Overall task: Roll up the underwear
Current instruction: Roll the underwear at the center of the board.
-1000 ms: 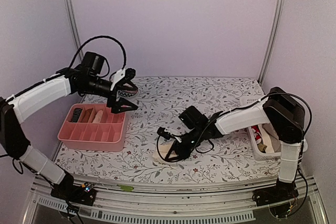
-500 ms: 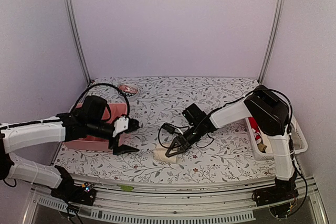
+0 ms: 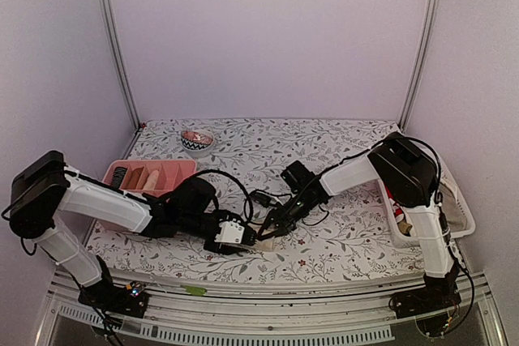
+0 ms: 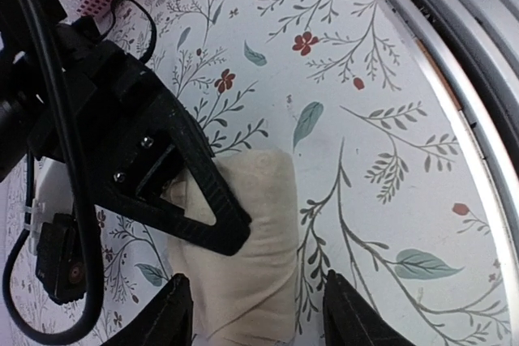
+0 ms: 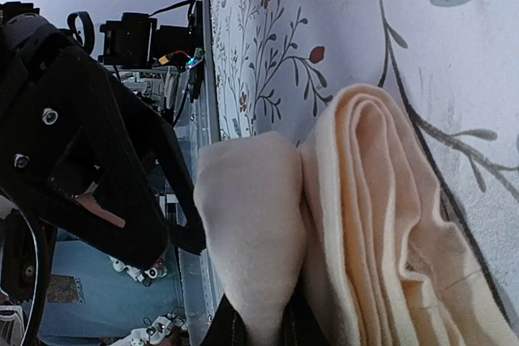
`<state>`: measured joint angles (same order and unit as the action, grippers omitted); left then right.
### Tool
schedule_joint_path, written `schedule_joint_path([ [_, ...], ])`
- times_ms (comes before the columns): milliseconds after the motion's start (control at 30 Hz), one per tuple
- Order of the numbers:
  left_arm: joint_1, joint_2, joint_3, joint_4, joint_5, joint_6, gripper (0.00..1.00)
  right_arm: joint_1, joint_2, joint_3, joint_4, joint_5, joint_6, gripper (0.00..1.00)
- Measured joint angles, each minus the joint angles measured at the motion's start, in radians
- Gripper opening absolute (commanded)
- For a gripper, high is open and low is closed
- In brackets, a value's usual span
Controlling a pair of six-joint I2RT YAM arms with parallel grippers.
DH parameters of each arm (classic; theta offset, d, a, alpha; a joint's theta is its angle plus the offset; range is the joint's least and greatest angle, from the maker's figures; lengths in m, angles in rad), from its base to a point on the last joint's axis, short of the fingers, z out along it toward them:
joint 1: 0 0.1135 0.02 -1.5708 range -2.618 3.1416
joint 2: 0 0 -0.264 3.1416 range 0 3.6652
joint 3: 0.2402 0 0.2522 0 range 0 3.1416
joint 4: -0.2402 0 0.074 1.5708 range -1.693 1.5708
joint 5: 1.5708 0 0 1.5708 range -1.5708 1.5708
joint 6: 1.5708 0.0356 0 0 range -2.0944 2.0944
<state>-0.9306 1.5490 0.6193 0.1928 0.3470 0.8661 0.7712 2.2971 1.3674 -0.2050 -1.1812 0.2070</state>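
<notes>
Now 1 underwear (image 4: 253, 224), L gripper (image 4: 259, 304), R gripper (image 5: 261, 326)

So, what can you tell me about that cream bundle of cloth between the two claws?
It is cream underwear: soft plain cloth folded into a thick pad of several layers, lying flat on the flower-print table near its front edge. The right gripper pinches one end, bunching a rounded fold up. The left gripper is open, a finger on either side of the other end.
</notes>
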Motion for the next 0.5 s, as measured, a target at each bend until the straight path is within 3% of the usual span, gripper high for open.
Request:
schedule_joint_path([
  [133, -0.003, 0.079, 0.035, 0.05, -0.06, 0.023, 0.5, -0.001, 0.007, 0.014, -0.024, -0.005, 0.0, 0.0],
  [267, -0.008, 0.143, 0.055, 0.051, -0.111, 0.052, 0.29, -0.002, 0.008, 0.016, -0.028, -0.006, -0.002, 0.0],
  [367, -0.01, 0.148, 0.076, 0.015, -0.124, 0.079, 0.15, -0.002, 0.008, 0.018, -0.032, -0.002, -0.003, 0.11],
  [500, -0.01, 0.148, 0.119, -0.066, -0.119, 0.091, 0.04, -0.014, -0.018, 0.005, -0.035, 0.037, -0.02, 0.26],
])
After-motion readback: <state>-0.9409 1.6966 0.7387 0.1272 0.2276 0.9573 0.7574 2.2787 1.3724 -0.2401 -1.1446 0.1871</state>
